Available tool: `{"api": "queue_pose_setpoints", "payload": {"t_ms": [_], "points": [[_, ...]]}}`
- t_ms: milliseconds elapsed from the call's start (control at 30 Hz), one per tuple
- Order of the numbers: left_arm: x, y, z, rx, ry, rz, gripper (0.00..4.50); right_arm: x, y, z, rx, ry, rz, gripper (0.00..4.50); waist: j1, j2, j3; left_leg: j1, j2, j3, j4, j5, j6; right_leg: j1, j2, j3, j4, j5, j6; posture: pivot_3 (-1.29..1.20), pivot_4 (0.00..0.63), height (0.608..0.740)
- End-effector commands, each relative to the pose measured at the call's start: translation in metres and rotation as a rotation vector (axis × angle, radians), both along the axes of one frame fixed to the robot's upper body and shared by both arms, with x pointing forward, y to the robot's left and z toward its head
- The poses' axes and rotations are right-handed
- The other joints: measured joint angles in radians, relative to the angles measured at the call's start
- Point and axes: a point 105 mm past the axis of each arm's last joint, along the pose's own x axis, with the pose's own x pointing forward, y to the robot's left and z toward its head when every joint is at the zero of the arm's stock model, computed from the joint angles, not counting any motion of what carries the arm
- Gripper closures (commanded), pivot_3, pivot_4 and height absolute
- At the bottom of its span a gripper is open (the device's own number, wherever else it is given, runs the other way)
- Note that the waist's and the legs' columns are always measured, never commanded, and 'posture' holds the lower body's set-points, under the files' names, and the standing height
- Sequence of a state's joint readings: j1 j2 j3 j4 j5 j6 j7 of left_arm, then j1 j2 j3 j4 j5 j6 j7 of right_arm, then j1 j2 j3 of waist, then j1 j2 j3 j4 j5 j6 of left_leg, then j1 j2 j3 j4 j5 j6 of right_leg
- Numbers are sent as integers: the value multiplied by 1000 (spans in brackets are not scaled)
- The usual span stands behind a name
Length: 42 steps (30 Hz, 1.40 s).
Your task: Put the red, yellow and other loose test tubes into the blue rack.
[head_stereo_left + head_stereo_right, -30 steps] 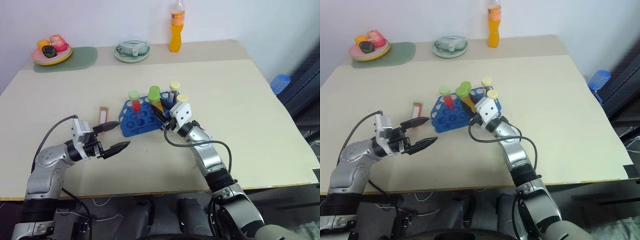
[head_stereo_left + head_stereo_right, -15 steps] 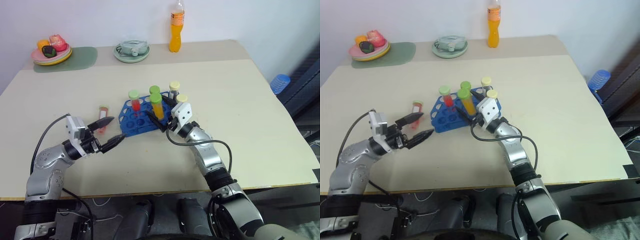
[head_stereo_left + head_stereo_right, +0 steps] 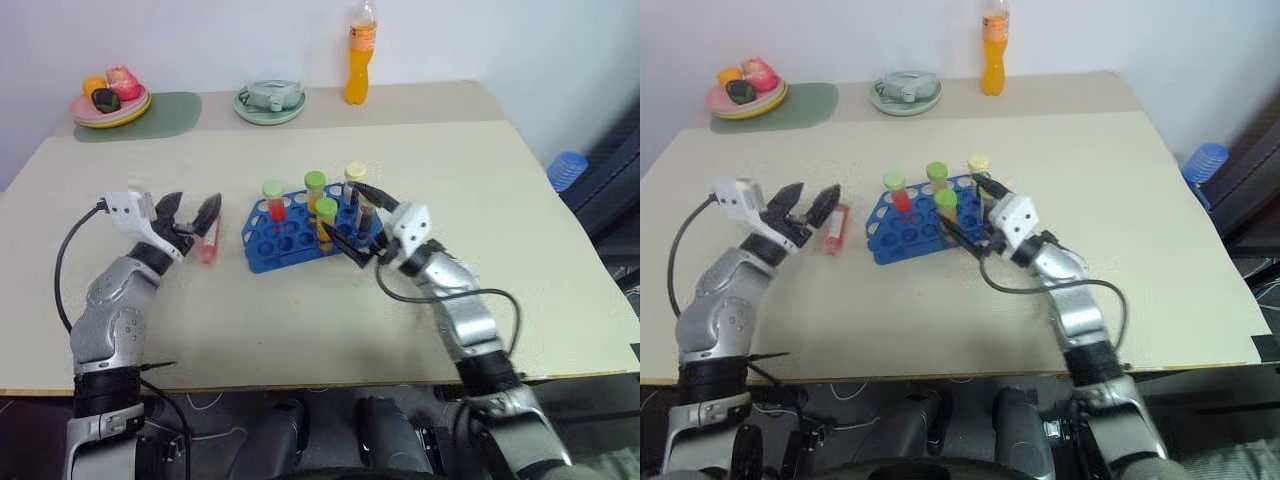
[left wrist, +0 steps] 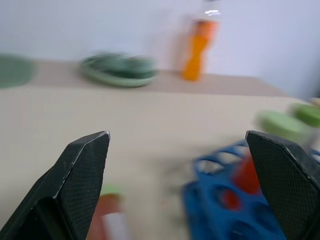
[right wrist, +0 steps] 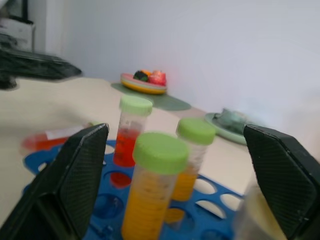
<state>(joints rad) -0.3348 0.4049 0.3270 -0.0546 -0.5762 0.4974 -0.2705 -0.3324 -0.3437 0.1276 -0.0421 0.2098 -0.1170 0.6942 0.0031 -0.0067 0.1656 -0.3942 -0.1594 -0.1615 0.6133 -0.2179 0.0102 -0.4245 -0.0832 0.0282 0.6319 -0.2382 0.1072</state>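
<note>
A red test tube lies flat on the tabletop, just left of the blue rack, under the spread-wide left hand. The right hand, also wide, sits at the rack's right end beside the standing tubes. No writing is readable.

- The blue rack lies flat on the bench between the two claws, its near right corner just beside the right claw.
- A red-filled tube with a pale green cap stands upright in the rack.
- Two yellow-orange tubes with green caps stand upright, one right in front of the right claw.
- A loose red tube lies flat on the bench, under the left claw, whose fingers are spread wide.
</note>
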Motion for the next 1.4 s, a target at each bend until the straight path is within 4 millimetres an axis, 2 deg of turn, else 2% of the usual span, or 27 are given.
{"api": "queue_pose_setpoints", "payload": {"t_ms": [33, 100, 200, 333, 533, 700, 867, 967, 1167, 1300, 1400], "points": [[8, 10, 6, -17, 198, 137, 0, -28, -13, 3, -70, 97, 69, 112, 6, -1, 0, -1, 0, 0, 1, 0, 0, 2, 0, 0, 0, 0, 0, 0, 150, 740], [14, 6, 12, -34, 271, 133, 0, -37, -24, 3, -122, 143, 75, 112, 9, -1, 0, -2, 0, 0, 1, 0, 0, 2, 0, 0, 0, 0, 0, 0, 150, 740], [22, 0, 14, -27, 432, 117, 0, -42, -35, 22, -130, 205, 78, 112, 8, -3, 1, -5, 0, 0, 3, 0, 0, -1, 0, -2, 1, 0, 0, 0, 150, 740], [29, -8, 20, -16, 567, 90, 0, -39, -40, 55, -127, 260, 81, 112, 5, -3, 1, -5, 1, 1, 3, 0, 0, -2, 0, -2, 1, 0, 0, 0, 150, 740], [34, -11, 9, 37, 739, 99, 0, -32, -38, 92, -111, 262, 98, 112, 9, -4, 2, -8, 1, 1, 3, 1, -3, -3, -2, -3, 0, 0, 0, 0, 150, 740], [35, -6, -10, 64, 858, 152, 0, -31, -33, 95, -100, 256, 102, 112, 10, -5, 2, -12, 0, 0, 6, 3, -5, -5, -4, -3, -1, 0, 1, 0, 150, 740], [47, -6, -23, 52, 901, 221, 0, -30, -30, 91, -89, 257, 96, 112, 13, -5, 2, -14, 0, 1, 11, 2, -4, -6, -4, -4, 0, 1, 2, 0, 150, 740], [51, -6, -28, 47, 929, 251, 890, -29, -31, 89, -91, 254, 88, 0, 11, -5, 2, -14, -1, 1, 13, 2, -4, -5, -4, -4, 1, 2, 3, 0, 150, 740], [54, -10, -28, 10, 961, 250, 3681, -30, -31, 88, -93, 253, 83, 0, 14, -5, 2, -14, -1, 0, 14, 1, -3, -4, -4, -4, 1, 2, 3, 0, 150, 740], [50, -10, -29, -25, 985, 232, 3738, -28, -30, 87, -101, 252, 74, 0, 13, -5, 2, -14, -1, 1, 15, 1, -2, -4, -5, -4, 1, 2, 3, 0, 150, 740], [50, 1, -19, -39, 912, 246, 3738, -28, -30, 86, -100, 253, 73, 0, 10, -5, 2, -15, -1, 1, 15, 1, -2, -4, -5, -4, 1, 2, 4, 0, 150, 740]]}}
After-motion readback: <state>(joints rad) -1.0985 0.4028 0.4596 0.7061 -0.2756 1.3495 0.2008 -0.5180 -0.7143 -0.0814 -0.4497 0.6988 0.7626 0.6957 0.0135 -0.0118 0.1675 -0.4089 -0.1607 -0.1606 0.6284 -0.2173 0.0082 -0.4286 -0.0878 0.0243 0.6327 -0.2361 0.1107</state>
